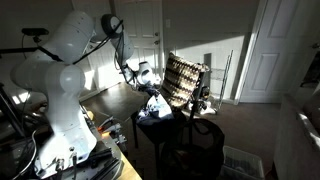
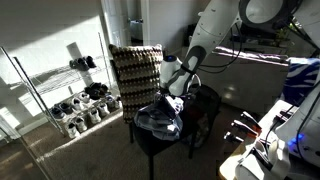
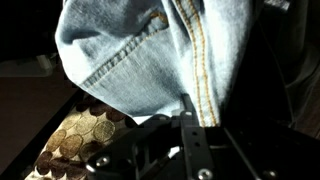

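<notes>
A pair of light blue jeans point(image 3: 130, 50) with orange seam stitching fills the wrist view. My gripper point(image 3: 195, 115) is shut on the denim beside the seam, and one dark finger point(image 3: 187, 104) presses against the fabric. In both exterior views the jeans point(image 1: 155, 108) point(image 2: 160, 120) lie bunched on a black chair point(image 1: 190, 128) point(image 2: 207, 98). The gripper point(image 1: 150, 90) point(image 2: 172, 93) reaches down onto the top of the pile. The fingertips are buried in the cloth.
A brown cover with a circle pattern point(image 1: 185, 80) point(image 2: 135, 68) point(image 3: 85, 135) hangs over the chair's backrest. A wire rack with shoes point(image 2: 85, 100) lines the wall. White doors point(image 1: 275, 50) are at the back, and the robot's base point(image 1: 65, 110) stands on a bench.
</notes>
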You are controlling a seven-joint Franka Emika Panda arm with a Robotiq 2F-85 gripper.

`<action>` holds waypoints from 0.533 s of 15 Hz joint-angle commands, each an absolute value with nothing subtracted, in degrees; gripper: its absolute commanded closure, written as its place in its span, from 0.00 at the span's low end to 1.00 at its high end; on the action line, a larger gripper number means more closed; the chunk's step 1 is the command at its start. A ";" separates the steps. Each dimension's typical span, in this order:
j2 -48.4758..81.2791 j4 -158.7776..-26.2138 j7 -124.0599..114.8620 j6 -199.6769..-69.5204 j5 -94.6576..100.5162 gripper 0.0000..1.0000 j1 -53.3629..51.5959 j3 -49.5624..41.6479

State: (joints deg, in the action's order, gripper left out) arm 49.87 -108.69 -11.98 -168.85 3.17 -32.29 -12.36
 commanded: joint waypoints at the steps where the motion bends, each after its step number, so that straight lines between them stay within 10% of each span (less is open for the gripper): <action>1: 42.11 -122.74 -13.00 -180.79 3.72 0.98 -32.31 -11.36; 8: 32.82 -141.36 -6.53 -202.00 -3.64 0.98 -31.96 -10.85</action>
